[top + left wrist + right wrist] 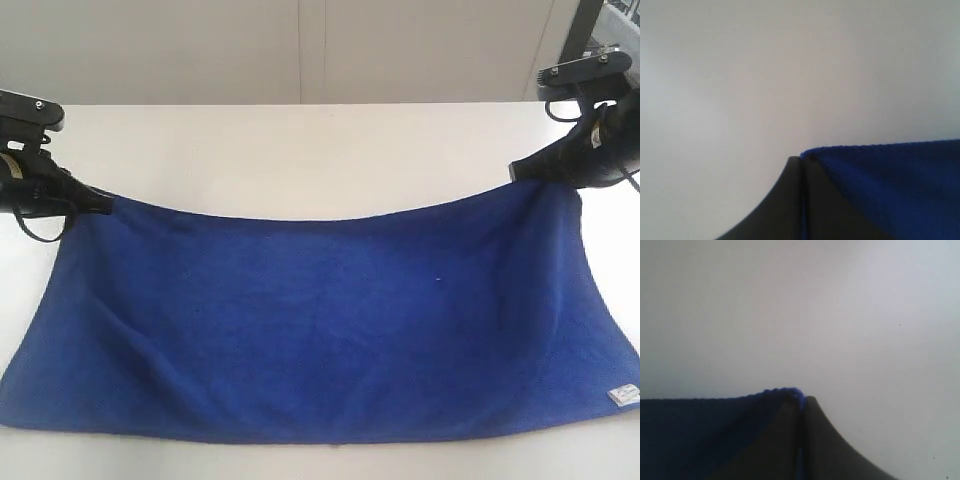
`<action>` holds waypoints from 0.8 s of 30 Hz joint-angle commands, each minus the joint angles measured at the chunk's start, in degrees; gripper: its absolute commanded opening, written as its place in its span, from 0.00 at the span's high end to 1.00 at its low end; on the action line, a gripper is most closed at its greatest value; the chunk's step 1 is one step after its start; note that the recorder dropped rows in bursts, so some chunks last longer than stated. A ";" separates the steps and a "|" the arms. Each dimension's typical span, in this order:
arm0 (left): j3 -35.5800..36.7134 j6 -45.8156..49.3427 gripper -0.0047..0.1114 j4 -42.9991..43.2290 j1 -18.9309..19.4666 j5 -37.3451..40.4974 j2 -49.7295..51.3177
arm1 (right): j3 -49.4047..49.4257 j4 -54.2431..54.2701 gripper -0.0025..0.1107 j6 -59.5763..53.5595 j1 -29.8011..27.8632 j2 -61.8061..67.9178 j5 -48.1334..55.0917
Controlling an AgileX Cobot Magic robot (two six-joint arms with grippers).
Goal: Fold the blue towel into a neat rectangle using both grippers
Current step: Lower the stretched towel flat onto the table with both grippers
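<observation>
The blue towel (320, 320) hangs in a wide sheet with its far edge lifted off the white table (300, 150) and sagging in the middle; its near edge lies on the table. A small white tag (623, 396) sits at the near right corner. My left gripper (100, 203) is shut on the towel's far left corner, and a thin blue line of cloth (880, 180) shows between its black fingers (785, 200). My right gripper (522, 172) is shut on the far right corner, the blue towel edge (715, 435) wrapping over one of its fingers (835, 445).
The white table stretches behind the towel to a pale wall (300, 50). A dark frame (585, 30) stands at the back right, behind the right arm. The table top runs on past the towel's near edge.
</observation>
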 commanded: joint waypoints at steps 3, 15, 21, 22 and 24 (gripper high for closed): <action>-2.60 2.26 0.96 0.28 0.41 -4.05 4.40 | -4.58 -0.80 0.98 -0.48 -1.58 5.57 -4.01; -13.50 1.45 0.96 -0.50 1.65 0.64 12.27 | -10.73 -0.80 0.98 -1.34 -3.59 13.30 -3.43; -15.06 1.45 0.96 -0.38 1.65 -0.90 14.23 | -12.45 -0.80 0.98 -1.34 -3.95 15.46 -4.66; -15.06 1.45 0.96 -0.38 1.65 -1.05 14.70 | -12.45 -0.80 0.98 -1.34 -3.95 15.46 -4.98; -15.06 1.45 0.96 -0.38 1.65 -1.05 15.21 | -12.45 -0.80 0.98 -1.34 -3.95 15.46 -5.46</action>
